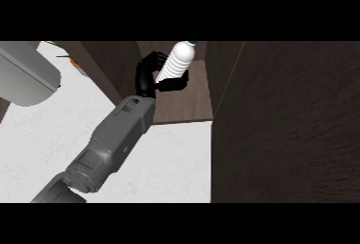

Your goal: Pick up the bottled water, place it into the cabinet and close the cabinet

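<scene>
A grey forearm ends in a black hand (160, 78) whose fingers and thumb curl round the lower body of a white ribbed plastic water bottle with a blue cap (177, 59), carrying it over the brown wooden shelf (190, 106) of an open dark-wood cabinet (295, 124). Which arm this is cannot be told for sure; it comes in from the lower left of the view, so it is taken here as the left, and no second hand shows. The bottle tilts, cap toward the cabinet's back, its base close above the shelf's rear part, probably so it can be stood down inside rather than at the front edge, where a closing door might catch it. The wide dark panel at the right appears to be the cabinet door swung open, though that is a judgement. The white speckled counter (169, 162) meets the shelf's front edge. A pale grey rounded object (28, 78) sits at the counter's far left corner. Placing seems near; release and closing remain.
</scene>
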